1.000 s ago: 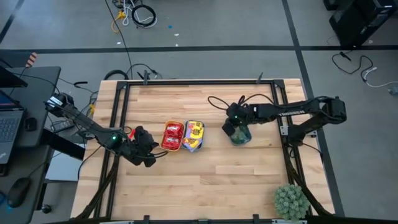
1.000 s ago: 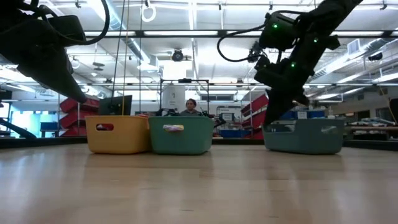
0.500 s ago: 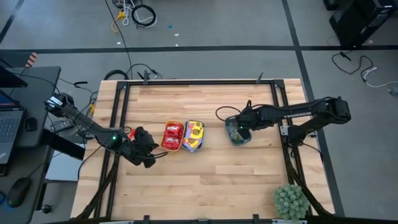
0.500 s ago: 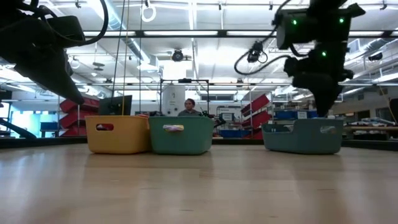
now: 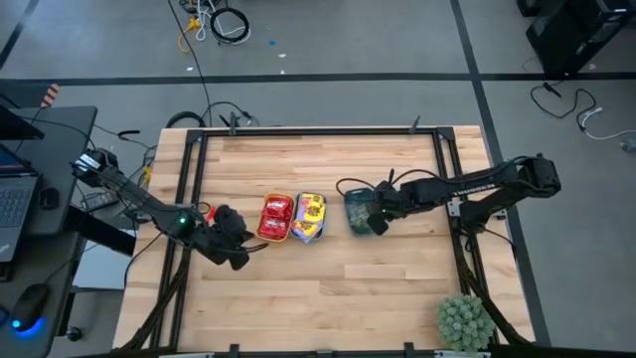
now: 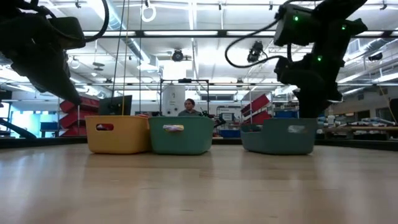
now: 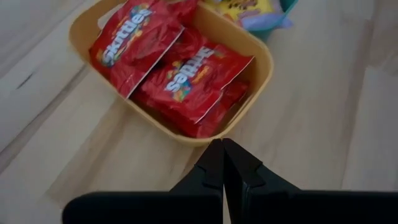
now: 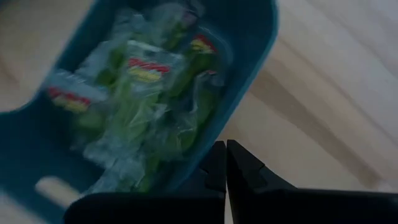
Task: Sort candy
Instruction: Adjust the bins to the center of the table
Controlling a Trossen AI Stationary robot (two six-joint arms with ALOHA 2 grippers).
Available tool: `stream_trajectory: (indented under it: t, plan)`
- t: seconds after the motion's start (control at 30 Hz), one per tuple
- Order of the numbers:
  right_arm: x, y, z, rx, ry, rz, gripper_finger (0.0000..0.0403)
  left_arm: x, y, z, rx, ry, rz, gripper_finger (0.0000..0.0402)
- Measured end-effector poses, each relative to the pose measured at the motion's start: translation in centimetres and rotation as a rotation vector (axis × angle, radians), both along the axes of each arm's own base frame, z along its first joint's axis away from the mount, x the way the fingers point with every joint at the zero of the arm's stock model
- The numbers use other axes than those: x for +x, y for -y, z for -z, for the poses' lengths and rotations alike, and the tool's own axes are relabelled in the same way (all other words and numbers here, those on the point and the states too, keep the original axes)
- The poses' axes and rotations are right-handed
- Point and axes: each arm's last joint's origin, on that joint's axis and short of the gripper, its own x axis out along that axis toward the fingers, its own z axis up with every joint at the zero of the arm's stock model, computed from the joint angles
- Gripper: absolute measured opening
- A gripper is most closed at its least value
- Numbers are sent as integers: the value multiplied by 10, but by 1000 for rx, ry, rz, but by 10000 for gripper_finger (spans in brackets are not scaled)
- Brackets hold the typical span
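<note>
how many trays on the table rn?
3: yellow-orange tray with red candy, teal tray touching its right side, and another teal tray further right, by the right pincer.

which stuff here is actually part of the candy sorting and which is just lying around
Part of the job:
- red candy packets in the yellow-orange tray
- yellow candy packets in the teal tray beside it
- green candy packets in the second teal tray
- right gripper, shut, at that tray
- left gripper, shut

Just lying about:
- spiky green plant
- laptop

The left gripper (image 5: 241, 249) is held closed just beside the yellow tray (image 5: 275, 218). The right gripper (image 5: 379, 221) is closed too, further right.
</note>
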Motion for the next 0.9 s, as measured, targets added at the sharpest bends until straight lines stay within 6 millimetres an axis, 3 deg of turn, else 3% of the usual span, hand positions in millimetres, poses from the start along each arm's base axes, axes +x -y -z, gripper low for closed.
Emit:
stream_trajectory:
  t: [0.47,0.9]
  plan:
    - [18,-19,-7,0,185,-129,0,14,7,0,22,76,41,0]
    - [20,-19,-8,-46,199,-202,0,38,2,28,54,-65,107,0]
